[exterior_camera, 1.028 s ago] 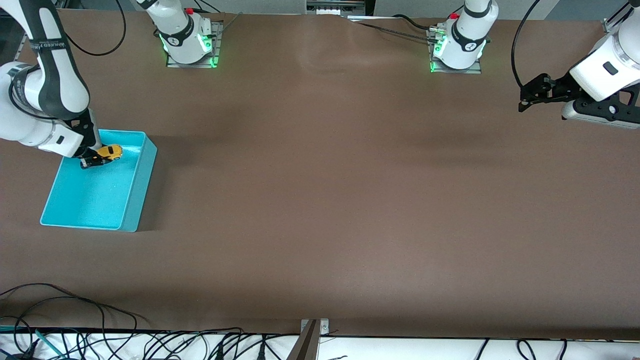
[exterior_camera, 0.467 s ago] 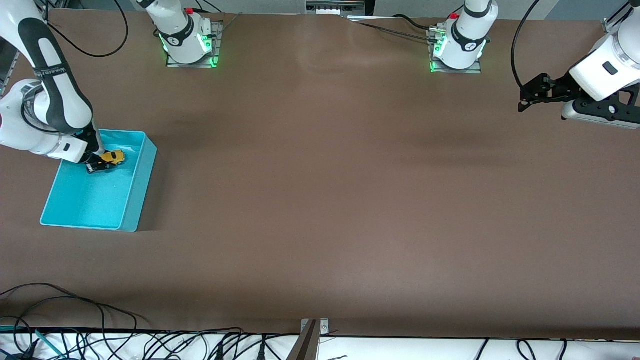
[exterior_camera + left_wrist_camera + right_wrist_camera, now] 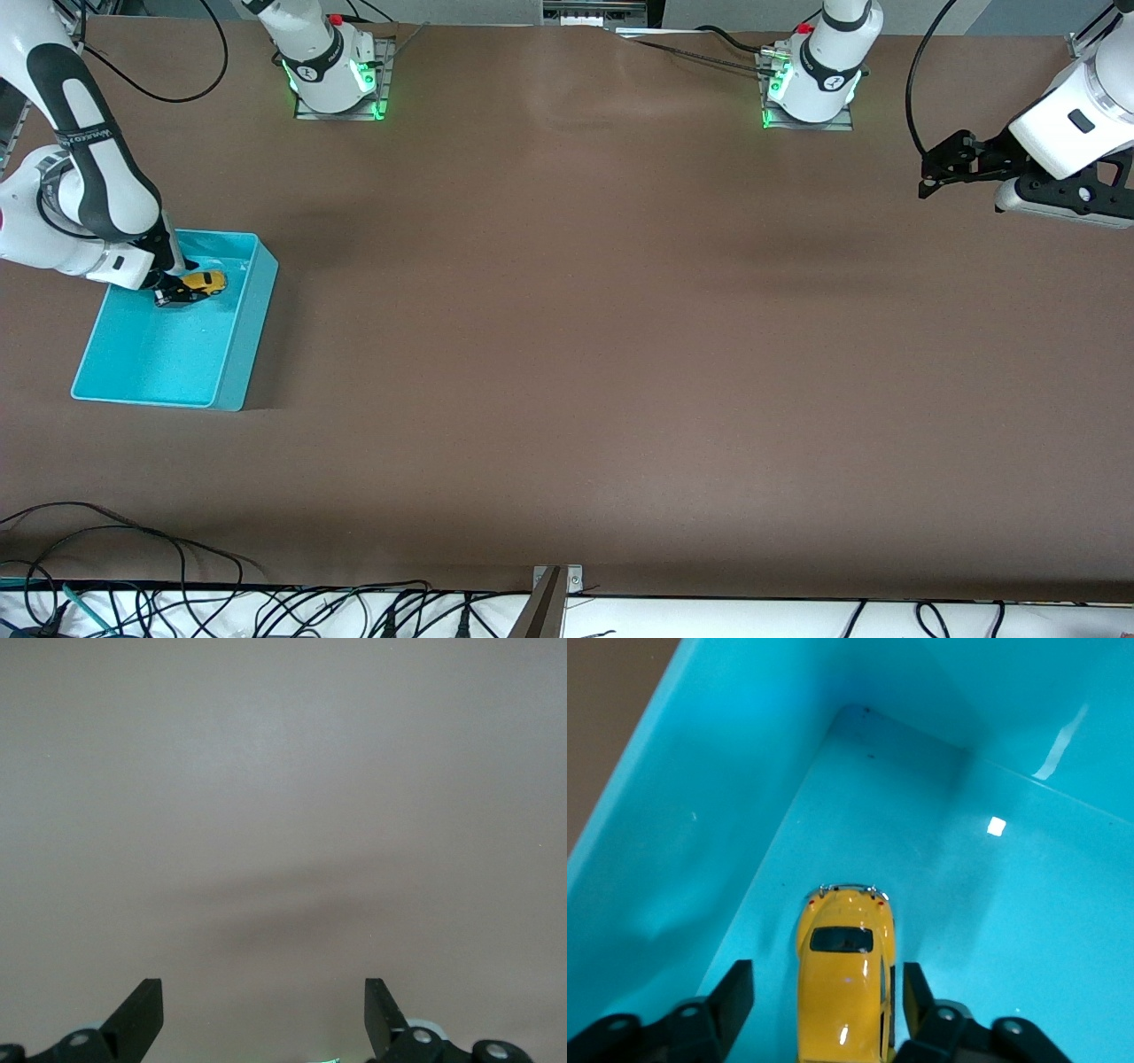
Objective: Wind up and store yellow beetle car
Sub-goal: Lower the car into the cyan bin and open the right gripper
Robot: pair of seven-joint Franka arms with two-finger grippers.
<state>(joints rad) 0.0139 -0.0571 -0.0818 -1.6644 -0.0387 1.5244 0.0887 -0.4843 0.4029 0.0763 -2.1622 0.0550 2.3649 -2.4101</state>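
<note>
The yellow beetle car [image 3: 205, 282] rests on the floor of the turquoise bin [image 3: 239, 354], close to the bin wall farthest from the front camera. My right gripper [image 3: 173, 292] reaches down into the bin and stands open around the car's front half. In the right wrist view the car [image 3: 846, 983] lies between the fingers, with turquoise floor showing between it and one finger [image 3: 731, 1001]. My left gripper [image 3: 926, 182] waits open and empty above the table at the left arm's end; its wrist view shows only bare table between its fingertips [image 3: 264, 1010].
The bin [image 3: 921, 815] stands at the right arm's end of the brown table. Both arm bases [image 3: 335, 66] [image 3: 811, 75] stand along the table edge farthest from the front camera. Loose cables [image 3: 177, 602] lie off the edge nearest that camera.
My right gripper lowered the car to the bin floor and its fingers have parted from it. The left arm has not moved.
</note>
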